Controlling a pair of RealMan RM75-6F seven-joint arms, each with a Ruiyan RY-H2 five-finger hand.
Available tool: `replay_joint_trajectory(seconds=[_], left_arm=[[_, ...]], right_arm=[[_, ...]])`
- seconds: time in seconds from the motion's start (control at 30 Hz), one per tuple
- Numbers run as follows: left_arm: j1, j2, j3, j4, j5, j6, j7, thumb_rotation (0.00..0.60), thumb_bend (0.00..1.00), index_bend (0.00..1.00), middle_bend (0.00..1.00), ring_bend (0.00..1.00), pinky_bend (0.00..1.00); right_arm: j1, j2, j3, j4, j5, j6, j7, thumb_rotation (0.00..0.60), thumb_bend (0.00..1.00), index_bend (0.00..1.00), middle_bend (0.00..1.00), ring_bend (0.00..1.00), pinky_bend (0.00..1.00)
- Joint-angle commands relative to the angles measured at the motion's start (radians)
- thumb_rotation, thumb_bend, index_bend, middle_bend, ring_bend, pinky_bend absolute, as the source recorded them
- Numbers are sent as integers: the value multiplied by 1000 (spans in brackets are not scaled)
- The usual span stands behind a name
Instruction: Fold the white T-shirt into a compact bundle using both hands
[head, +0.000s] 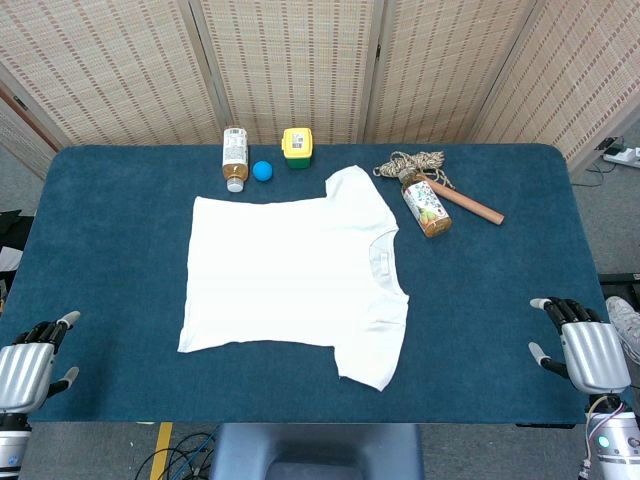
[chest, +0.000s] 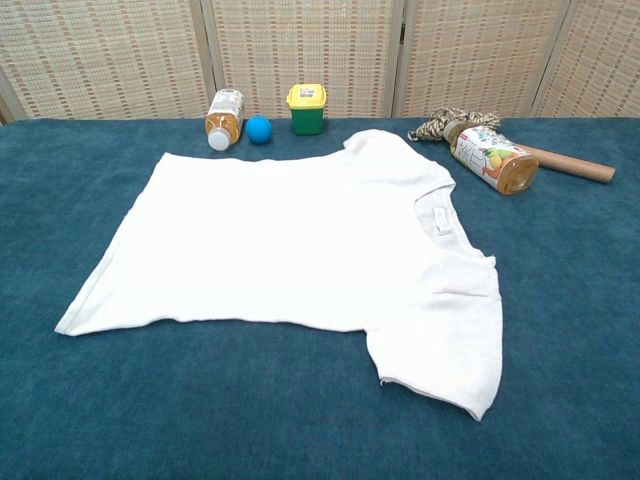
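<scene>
Both hands, left hand (head: 30, 358) and right hand (head: 585, 350), hover spread and empty at the counter's (head: 500, 330) near corners, the white T-shirt (head: 295, 285) lying flat between them, long axis left-right, collar toward the right hand, neither clearly nearer.

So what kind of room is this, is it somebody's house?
Probably not a house; more likely a robot test room. A table covered in blue cloth, woven folding screens closing it off, and cables on the floor suggest a lab set-up.
</scene>
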Motion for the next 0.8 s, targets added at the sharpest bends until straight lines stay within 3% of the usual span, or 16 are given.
replay_joint_trajectory(seconds=[0.03,0.53,0.7,0.8], left_arm=[[2,-4,-1,8,6,9,-7,600,229,214,339,285,418],[-32,-20,-1,31,108,23,-76,600,229,276,354,315,418],[-85,-34,5,33,175,-21,-131,600,229,352,465,422,445],[-128,-48,12,60,221,-63,-121,600,229,378,541,478,520]], right_arm=[[0,0,-1,-2,-4,3,1,600,227,260,294,296,364],[-23,24,3,-20,-31,63,6,600,227,260,294,296,364],[-22,27,8,-23,-40,71,11,600,227,260,294,296,364],[-20,29,8,-21,-39,67,11,600,227,260,294,296,364]])
